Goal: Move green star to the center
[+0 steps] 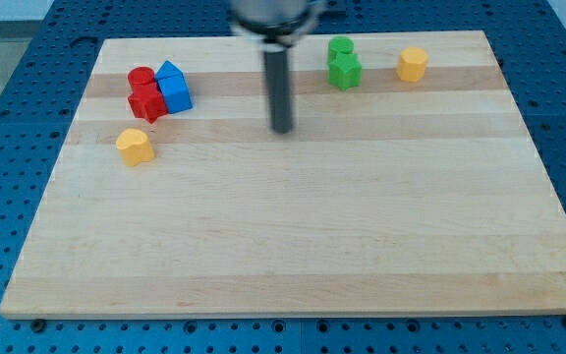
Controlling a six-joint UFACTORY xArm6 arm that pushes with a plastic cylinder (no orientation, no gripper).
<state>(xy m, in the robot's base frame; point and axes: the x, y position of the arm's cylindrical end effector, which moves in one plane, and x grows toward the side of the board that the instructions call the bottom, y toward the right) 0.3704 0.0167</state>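
The green star (344,71) lies near the view's top, right of centre, on the wooden board (293,236). A green round block (340,47) sits just above it, touching it. My tip (282,129) rests on the board to the left of and a little below the green star, with a clear gap between them. The rod rises straight up out of the view's top.
A yellow block (413,64) lies right of the green star. At the upper left a red round block (141,78), a red star (147,102), a blue pointed block (169,71) and a blue cube (176,93) cluster together. A yellow block (136,146) lies below them.
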